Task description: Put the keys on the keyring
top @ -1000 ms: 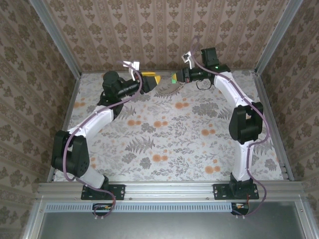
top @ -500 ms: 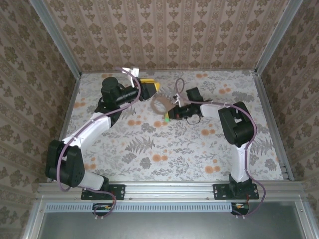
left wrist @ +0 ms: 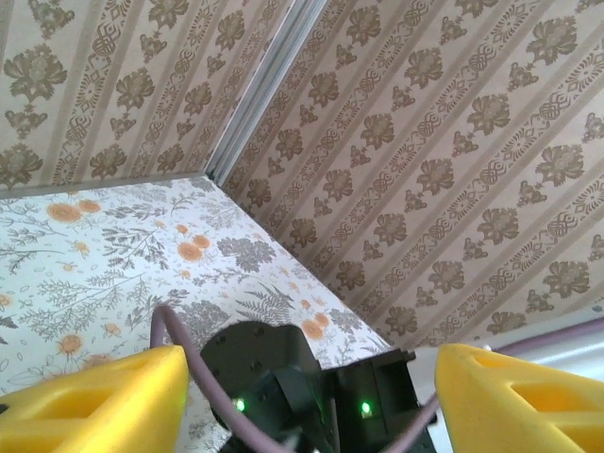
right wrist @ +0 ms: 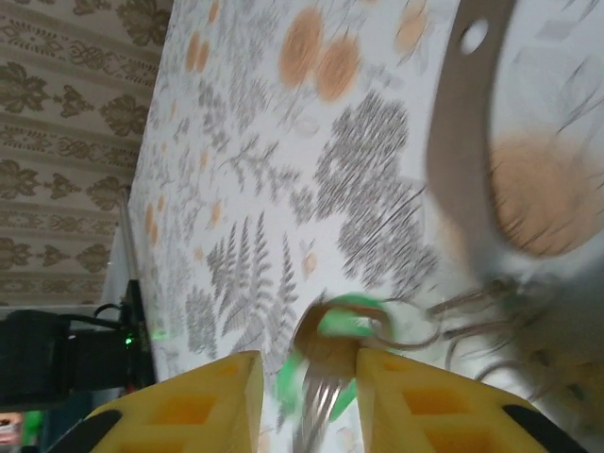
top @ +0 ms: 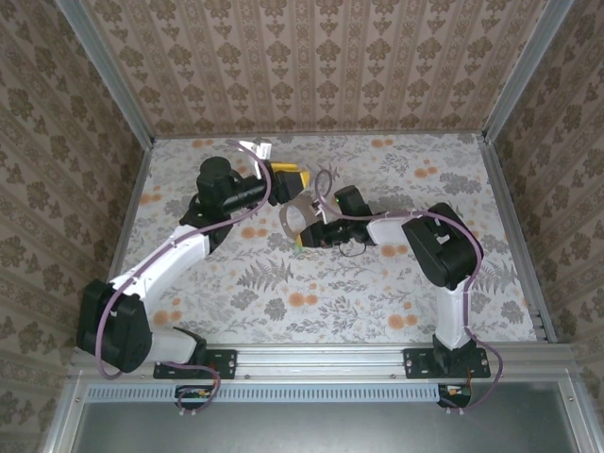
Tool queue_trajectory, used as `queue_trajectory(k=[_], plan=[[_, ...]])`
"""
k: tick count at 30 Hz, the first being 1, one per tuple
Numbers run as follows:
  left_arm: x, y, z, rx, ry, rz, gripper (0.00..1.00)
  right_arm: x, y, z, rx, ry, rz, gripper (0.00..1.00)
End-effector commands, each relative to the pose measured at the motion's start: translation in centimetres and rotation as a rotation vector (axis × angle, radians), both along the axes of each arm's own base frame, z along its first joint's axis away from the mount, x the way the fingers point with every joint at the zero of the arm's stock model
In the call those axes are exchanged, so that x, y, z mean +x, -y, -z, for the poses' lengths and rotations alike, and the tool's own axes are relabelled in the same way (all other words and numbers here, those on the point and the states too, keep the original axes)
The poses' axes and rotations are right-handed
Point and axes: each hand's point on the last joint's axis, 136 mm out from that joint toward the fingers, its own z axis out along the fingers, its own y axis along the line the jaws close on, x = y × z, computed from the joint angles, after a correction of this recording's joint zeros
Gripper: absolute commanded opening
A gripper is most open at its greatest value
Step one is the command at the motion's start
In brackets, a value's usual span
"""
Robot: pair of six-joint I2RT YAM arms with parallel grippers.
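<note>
In the right wrist view, the right gripper (right wrist: 310, 363) sits at the bottom of the frame. Its jaws stand a little apart, with the key (right wrist: 344, 321) in the gap, its green head smeared by blur. I cannot tell whether the jaws pinch it or have let it go. Just above and to the right in that view curves the keyring (right wrist: 458, 142), a wide tan band joined to the key by thin rings.

In the overhead view the hoop lies at the middle of the frame between the two grippers. The left gripper (left wrist: 311, 359), just above it, has its jaws spread wide with nothing in them.

Judging from this, the step in hand is setting down: the key is already on the hoop. The next move seems to call for the right jaws to open clear of the key and both arms to draw back.

The desk (top: 283, 283) wears a pale floral cloth with orange blooms and grey ferns. Beyond it, brown damask-striped walls (top: 311, 66) close in the upper frame, edged by metal rails (top: 104, 75).
</note>
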Motion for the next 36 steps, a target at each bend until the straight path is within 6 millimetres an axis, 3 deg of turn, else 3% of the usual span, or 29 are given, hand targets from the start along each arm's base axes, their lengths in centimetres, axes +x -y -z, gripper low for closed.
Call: queue_trajectory(k=[1,4,6,8,9,11,12,17,22,25,27,31,36], plan=[[-0.5,-0.6,-0.5,0.011,0.028,-0.023,0.74,-2.1,-0.9,-4.9,0.109,0.074,-0.035,0.46],[-0.2,-1.1,-0.5,0.024,0.029,-0.060,0.77,-3.0,0.7,-7.3,0.120,0.116,-0.015,0.57],[-0.2,-1.6,-0.3,0.038,0.026,-0.082,0.81,-3.1,2.4,-8.5,0.108,0.149,0.016,0.71],[0.1,-2.3,0.1,0.065,0.023,-0.128,0.90,-2.5,4.6,-9.6,0.099,0.179,0.070,0.78],[0.3,-3.0,0.4,0.084,0.023,-0.164,0.92,-2.2,5.7,-10.3,0.099,0.195,0.100,0.86],[0.8,-4.6,1.0,0.129,0.020,-0.250,0.93,-1.3,8.2,-11.6,0.073,0.233,0.179,0.93],[1.2,-5.7,1.4,0.158,0.016,-0.315,0.94,-0.7,9.7,-12.4,0.045,0.268,0.229,0.99],[3.9,-13.8,3.3,0.284,0.071,-0.696,0.94,1.8,17.8,-15.5,-0.215,0.456,0.528,1.00],[5.0,-21.7,6.4,0.510,0.154,-1.017,1.00,4.3,28.5,-17.2,-0.451,0.624,0.969,1.00],[4.9,-25.0,9.1,0.665,0.149,-1.093,1.00,4.9,33.1,-16.1,-0.641,0.723,1.107,1.00],[4.4,-27.0,10.8,0.704,0.130,-1.137,1.00,4.8,36.1,-14.1,-0.743,0.660,1.189,1.00],[3.6,-29.4,13.7,0.710,0.111,-1.197,1.00,5.0,38.0,-10.6,-0.829,0.656,1.213,1.00],[4.4,-31.3,18.4,0.742,0.069,-1.239,1.00,6.3,37.8,-6.1,-0.842,0.707,1.183,1.00]])
